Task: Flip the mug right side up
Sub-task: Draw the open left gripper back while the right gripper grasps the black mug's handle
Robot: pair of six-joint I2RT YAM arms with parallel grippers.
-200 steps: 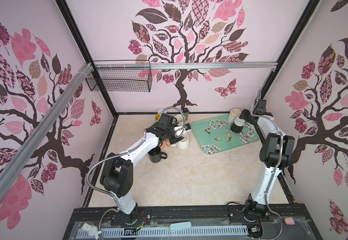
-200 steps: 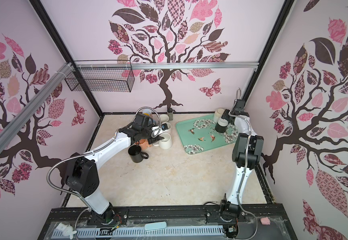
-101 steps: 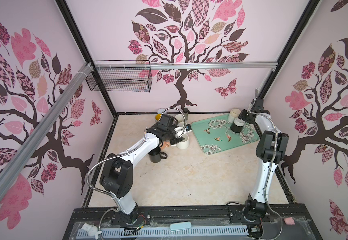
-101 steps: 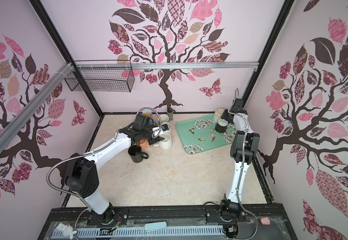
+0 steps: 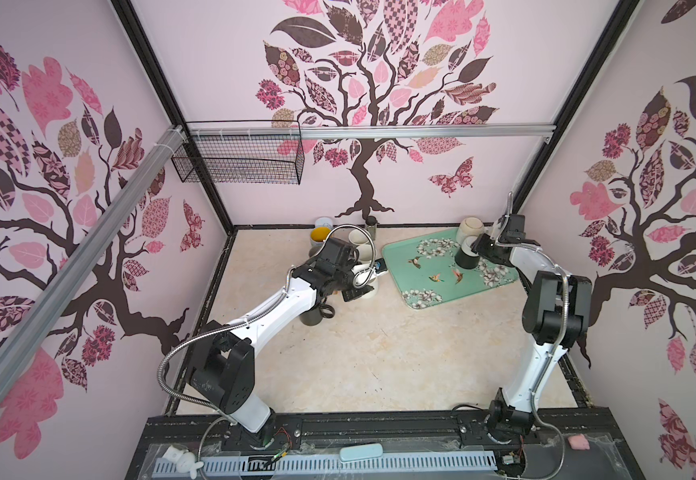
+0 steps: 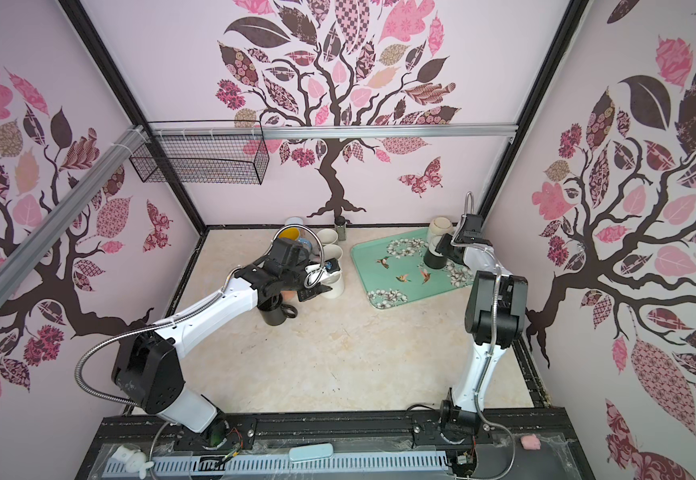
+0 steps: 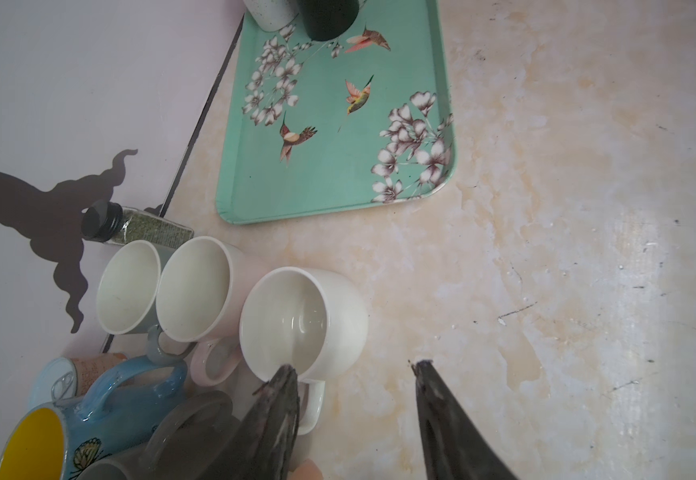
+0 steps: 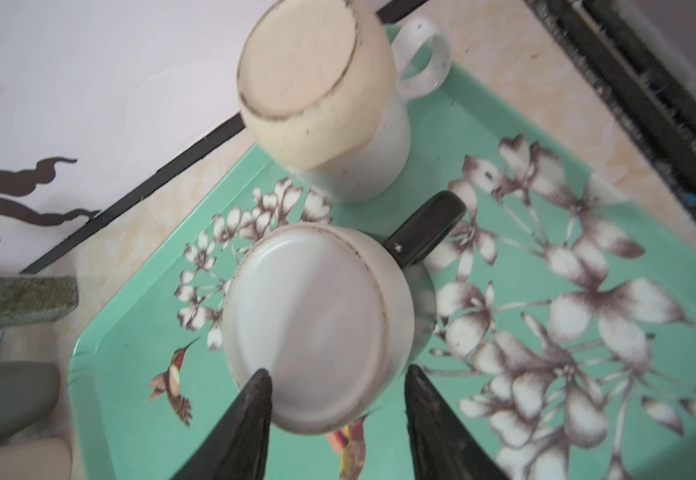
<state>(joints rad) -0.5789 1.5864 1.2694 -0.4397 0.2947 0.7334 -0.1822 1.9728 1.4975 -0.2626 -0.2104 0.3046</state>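
Observation:
Two mugs stand upside down on the teal tray (image 5: 441, 255) at the back right. One is a dark mug (image 8: 317, 324) with a pale base and a black handle; the other is a cream mug (image 8: 317, 83) behind it. My right gripper (image 8: 338, 372) hovers open just above the dark mug (image 5: 466, 257), one fingertip over its base and the other beside its wall. My left gripper (image 7: 350, 370) is open and holds nothing, with one finger in front of an upright white mug (image 7: 304, 320).
Upright mugs (image 7: 192, 286) stand in a row by the back wall, along with a blue mug (image 7: 101, 407) with a yellow inside, a spice jar (image 7: 138, 226) and a can. A dark grey mug (image 5: 313, 313) stands under the left arm. A wire basket (image 5: 238, 162) hangs on the wall.
The right arm has shifted slightly over the tray and its wrist has come down a little toward the dark mug. The left arm has moved a little.

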